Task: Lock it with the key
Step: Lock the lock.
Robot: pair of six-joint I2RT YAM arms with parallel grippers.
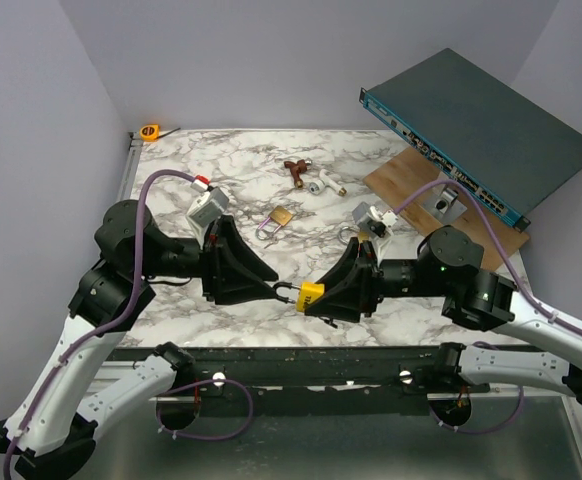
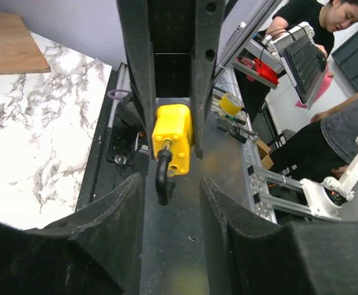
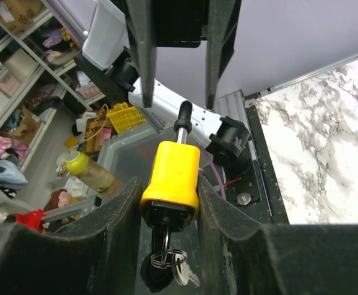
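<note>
Reaching level from the left, the left gripper (image 2: 170, 190) stands parted astride the dark steel shackle (image 2: 163, 178), not touching it. The small yellow-bodied padlock (image 3: 171, 172) is clenched across its flats by the right gripper (image 3: 170, 196), its arm stretched level from the right. The tiny silvery metal key (image 3: 180, 273) on its ring hangs at the padlock's base between those fingers; light, stiff and slick, it probably wants pinching by its flat head.

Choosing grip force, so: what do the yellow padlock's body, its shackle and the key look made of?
Padlock body: smooth, slightly glossy yellow cover, probably plastic. Shackle: black coating, silvery metal at its base. Key: small, shiny and silvery, likely metal.
</note>
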